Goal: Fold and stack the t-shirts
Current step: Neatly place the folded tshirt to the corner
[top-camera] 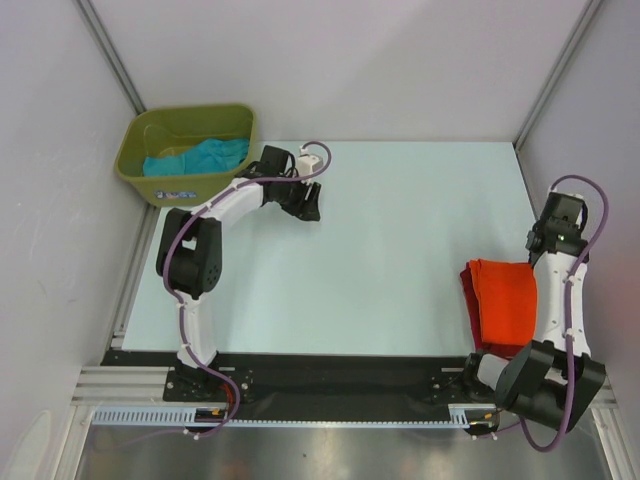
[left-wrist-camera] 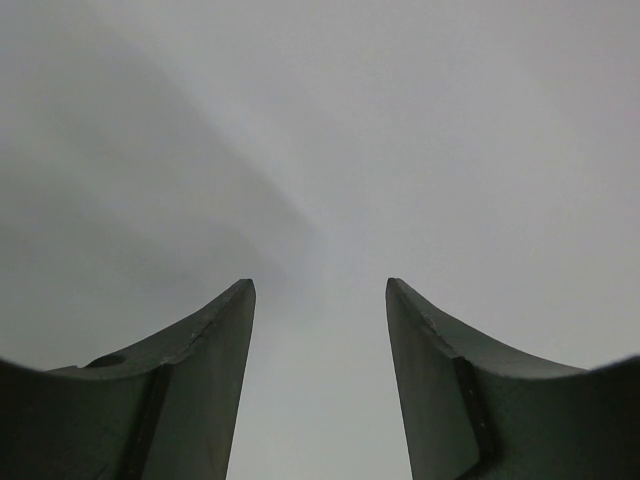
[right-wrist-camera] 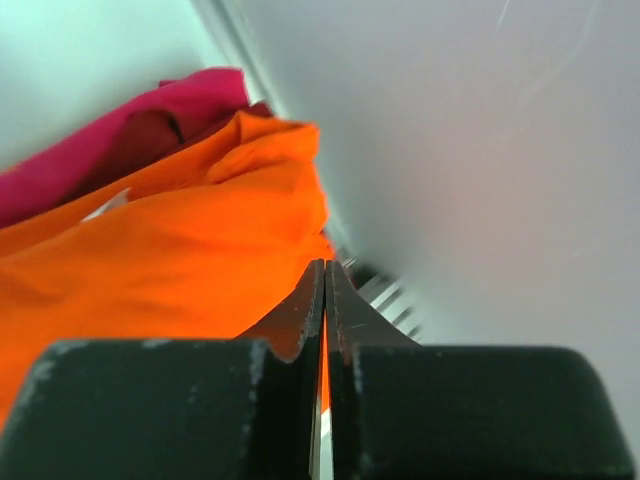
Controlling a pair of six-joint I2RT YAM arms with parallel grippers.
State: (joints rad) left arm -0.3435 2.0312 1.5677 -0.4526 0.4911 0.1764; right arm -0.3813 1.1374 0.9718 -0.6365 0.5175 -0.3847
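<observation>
Since 2 shirts lie folded in 1 pile and the 3rd is not yet out of its bin, the step in hand looks to be the fetch of that last shirt. The orange shirt [top-camera: 505,300] sits on top of the red shirt [top-camera: 466,285] at the right edge of the tabletop [top-camera: 400,250], toward the near right corner. Only a strip of red shows along the pile's left side. The teal shirt [top-camera: 205,155] lies crumpled in the bin [top-camera: 190,188], which stands at the far left corner.

The left arm [top-camera: 235,205] reaches toward that corner, its jaws spread with nothing between them. They hang just beside the bin, not over it, and the wrist view shows only blank grey. The right arm [top-camera: 560,290] stands along the right edge by the pile's far end, its jaws pressed together. A sliver of orange shows in the slit between them — most likely the shirt behind rather than pinched cloth, though I cannot tell for sure.

Next, I judge, the left jaws must swing over the bin's rim, drop onto the teal cloth, pinch a good fold and carry it to the middle of the tabletop. The cloth is soft and bunched — a shallow pinch could slip or drag the bin along.
</observation>
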